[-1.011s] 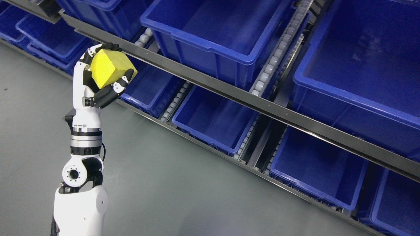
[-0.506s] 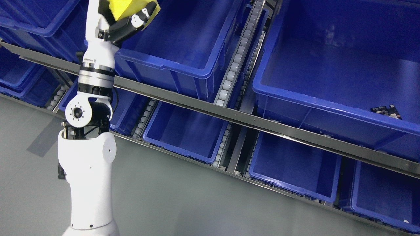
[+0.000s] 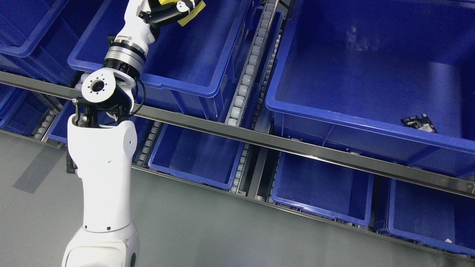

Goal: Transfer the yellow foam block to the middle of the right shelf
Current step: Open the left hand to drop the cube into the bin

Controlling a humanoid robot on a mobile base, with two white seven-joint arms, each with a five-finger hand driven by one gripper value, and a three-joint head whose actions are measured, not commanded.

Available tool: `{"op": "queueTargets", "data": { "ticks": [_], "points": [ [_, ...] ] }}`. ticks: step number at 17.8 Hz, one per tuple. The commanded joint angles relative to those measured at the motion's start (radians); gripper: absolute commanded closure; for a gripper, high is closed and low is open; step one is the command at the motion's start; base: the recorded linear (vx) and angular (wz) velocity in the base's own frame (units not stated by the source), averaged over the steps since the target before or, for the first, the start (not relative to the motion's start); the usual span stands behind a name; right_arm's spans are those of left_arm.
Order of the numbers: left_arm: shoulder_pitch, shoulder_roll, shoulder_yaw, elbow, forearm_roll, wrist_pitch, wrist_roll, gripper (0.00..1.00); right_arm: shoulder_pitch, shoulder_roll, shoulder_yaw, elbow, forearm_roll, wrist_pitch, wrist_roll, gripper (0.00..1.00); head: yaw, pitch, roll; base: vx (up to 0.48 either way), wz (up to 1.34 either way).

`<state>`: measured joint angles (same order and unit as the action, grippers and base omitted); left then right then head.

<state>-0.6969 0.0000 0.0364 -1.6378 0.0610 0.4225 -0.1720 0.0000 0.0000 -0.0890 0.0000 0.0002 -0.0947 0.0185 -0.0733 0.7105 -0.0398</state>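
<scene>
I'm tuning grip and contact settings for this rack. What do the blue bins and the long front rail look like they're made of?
The blue bins look like moulded plastic: uniform colour, rounded lipped rims, soft sheen. The front rail looks like metal, probably steel or aluminium: grey, brushed, reflective, with small fastener holes. The exact alloy can't be told.

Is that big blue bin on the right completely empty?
No, the big blue bin on the right holds a small dark circuit board lying on its floor near the front right corner.
</scene>
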Motion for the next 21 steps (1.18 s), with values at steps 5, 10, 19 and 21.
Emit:
{"op": "queueTargets", "data": {
  "ticks": [5, 10, 19, 21],
  "points": [
    [-0.029, 0.017, -0.024, 0.078, -0.142, 0.010, 0.019, 0.00, -0.003, -0.017, 0.000, -0.017, 0.000, -0.002, 0.000, 0.00, 0.0000, 0.000, 0.000, -0.003, 0.02],
    [0.036, 0.017, -0.013, 0.069, -0.141, -0.278, 0.006, 0.00, -0.003, -0.017, 0.000, -0.017, 0.000, -0.002, 0.000, 0.00, 0.0000, 0.000, 0.000, -0.003, 0.01],
    [0.194, 0.017, 0.051, -0.066, -0.102, -0.294, 0.008, 0.00, -0.002, -0.017, 0.000, -0.017, 0.000, -0.003, 0.000, 0.00, 0.0000, 0.000, 0.000, 0.000, 0.00],
    [0.203, 0.017, 0.043, -0.066, -0.102, -0.292, 0.009, 0.00, -0.003, -0.017, 0.000, -0.017, 0.000, -0.002, 0.000, 0.00, 0.0000, 0.000, 0.000, 0.000, 0.00]
  ]
}}
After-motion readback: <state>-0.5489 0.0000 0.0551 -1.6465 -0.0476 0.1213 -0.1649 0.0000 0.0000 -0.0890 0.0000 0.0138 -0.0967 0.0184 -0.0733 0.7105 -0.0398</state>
